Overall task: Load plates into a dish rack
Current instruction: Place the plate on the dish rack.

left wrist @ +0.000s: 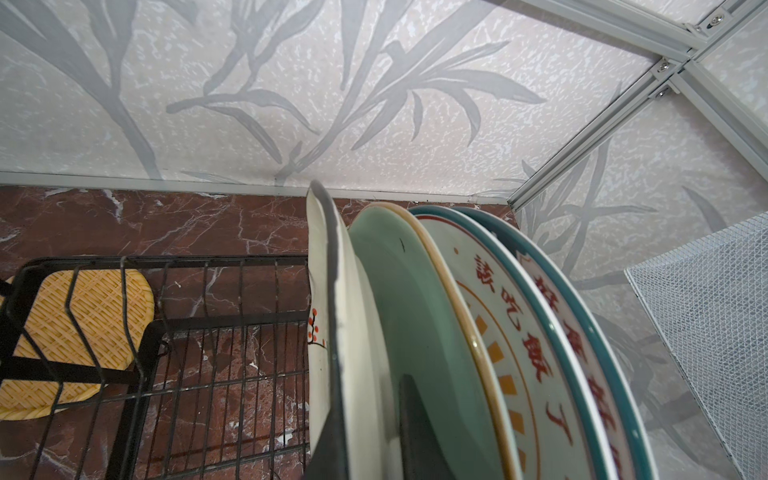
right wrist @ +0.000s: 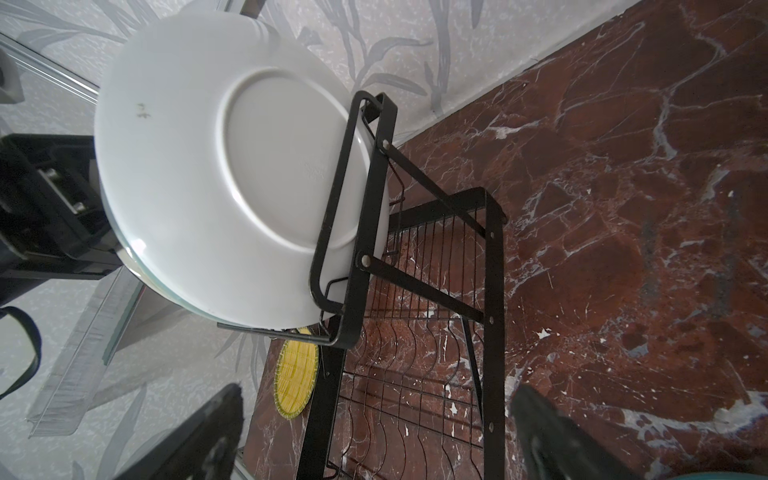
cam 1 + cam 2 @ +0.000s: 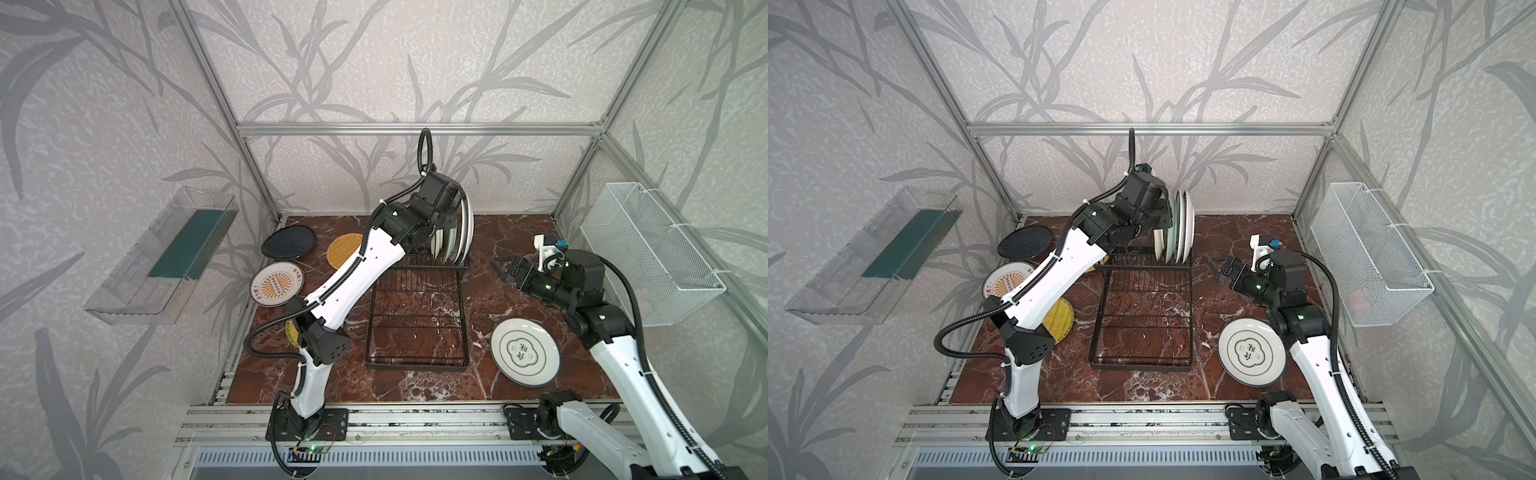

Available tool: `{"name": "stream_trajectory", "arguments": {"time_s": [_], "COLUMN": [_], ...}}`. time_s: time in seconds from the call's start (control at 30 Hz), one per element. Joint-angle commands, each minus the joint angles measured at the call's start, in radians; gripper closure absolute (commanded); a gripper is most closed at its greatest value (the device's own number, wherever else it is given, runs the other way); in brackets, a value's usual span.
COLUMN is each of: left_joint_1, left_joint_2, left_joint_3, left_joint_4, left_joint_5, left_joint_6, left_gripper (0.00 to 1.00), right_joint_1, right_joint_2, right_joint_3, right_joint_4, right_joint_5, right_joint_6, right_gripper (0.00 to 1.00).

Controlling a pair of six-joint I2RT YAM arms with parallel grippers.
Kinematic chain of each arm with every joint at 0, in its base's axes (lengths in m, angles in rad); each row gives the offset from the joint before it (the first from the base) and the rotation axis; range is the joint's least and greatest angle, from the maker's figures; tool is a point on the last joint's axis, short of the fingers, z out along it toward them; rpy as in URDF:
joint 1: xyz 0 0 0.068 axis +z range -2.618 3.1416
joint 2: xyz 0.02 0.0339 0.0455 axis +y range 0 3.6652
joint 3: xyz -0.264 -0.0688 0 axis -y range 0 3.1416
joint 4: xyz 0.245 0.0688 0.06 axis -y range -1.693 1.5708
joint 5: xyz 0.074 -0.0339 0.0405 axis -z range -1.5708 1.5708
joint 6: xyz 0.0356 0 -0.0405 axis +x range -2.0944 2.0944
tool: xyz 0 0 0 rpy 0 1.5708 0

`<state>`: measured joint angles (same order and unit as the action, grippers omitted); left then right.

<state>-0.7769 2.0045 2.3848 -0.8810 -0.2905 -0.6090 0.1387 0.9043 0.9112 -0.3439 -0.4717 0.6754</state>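
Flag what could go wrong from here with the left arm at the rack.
1. The left gripper is shut on the cream floral plate, with one finger in the narrow gap beside the pale teal plate. Pulling out could nudge that neighbour.
2. Whether the floral plate sits in a slot of the dish rack is hidden, so it might tip on release.
3. The right gripper hangs open beside the rack's loaded end and could clip the outermost plate.

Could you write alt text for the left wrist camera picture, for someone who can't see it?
Four plates stand on edge in a black wire rack, and the left tool grips the end one, a cream floral plate. Behind the rack bars, a woven yellow plate lies flat on the marble table.
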Motion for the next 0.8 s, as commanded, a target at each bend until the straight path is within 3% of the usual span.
{"name": "stream_trajectory", "arguments": {"time_s": [0.0, 0.07, 0.3, 0.77], "left_joint_1": [0.005, 0.004, 0.005, 0.005], "left_joint_2": [-0.012, -0.013, -0.018, -0.041], "left_joint_3": [0.004, 0.001, -0.001, 0.002], "left_joint_4": [0.065, 0.066, 0.073, 0.093], "left_joint_5": [-0.075, -0.075, -0.066, -0.053], "left_joint_6": [0.010, 0.011, 0.010, 0.013], "left_gripper": [1.00, 0.94, 0.85, 0.74], "right_joint_1": [0.007, 0.007, 0.008, 0.007], "right_joint_2": [-0.001, -0.001, -0.003, -0.022], "right_joint_3": [-0.012, -0.014, -0.015, -0.017], "right_joint_4": [0.028, 0.027, 0.029, 0.019], "right_joint_5": [-0.010, -0.011, -0.010, -0.004], "right_joint_6": [-0.005, -0.004, -0.002, 0.004], "right_gripper": [0.01, 0.01, 0.01, 0.01]}}
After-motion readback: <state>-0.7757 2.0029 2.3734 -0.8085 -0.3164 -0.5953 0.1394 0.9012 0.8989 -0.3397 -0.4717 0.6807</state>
